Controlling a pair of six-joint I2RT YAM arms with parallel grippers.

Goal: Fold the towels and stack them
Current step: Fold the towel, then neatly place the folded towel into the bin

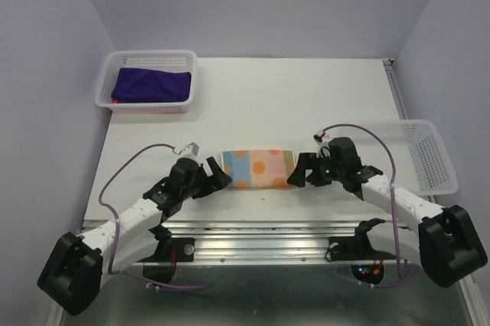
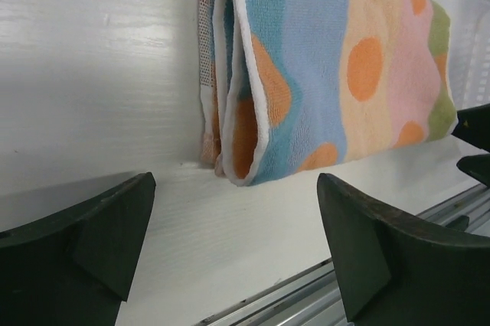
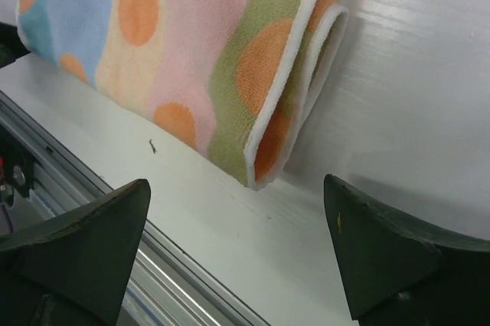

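Note:
A folded towel [image 1: 258, 168], light blue, peach, pink and green with orange dots, lies flat near the table's front edge. My left gripper [image 1: 217, 177] stands open just off its left end, jaws apart and empty. In the left wrist view, that gripper [image 2: 233, 219] faces the towel's [image 2: 329, 73] layered folded edge, a short gap away. My right gripper [image 1: 301, 175] is open at the towel's right end. The right wrist view has it [image 3: 237, 223] empty, with the towel's [image 3: 191, 50] green corner just ahead. A dark purple towel [image 1: 151, 85] lies folded in the left basket.
A white mesh basket [image 1: 145, 57] at the back left holds the purple towel. Another white mesh basket [image 1: 430, 154] stands at the right edge with nothing visible in it. A metal rail [image 1: 260, 233] runs along the table's near edge, below both grippers.

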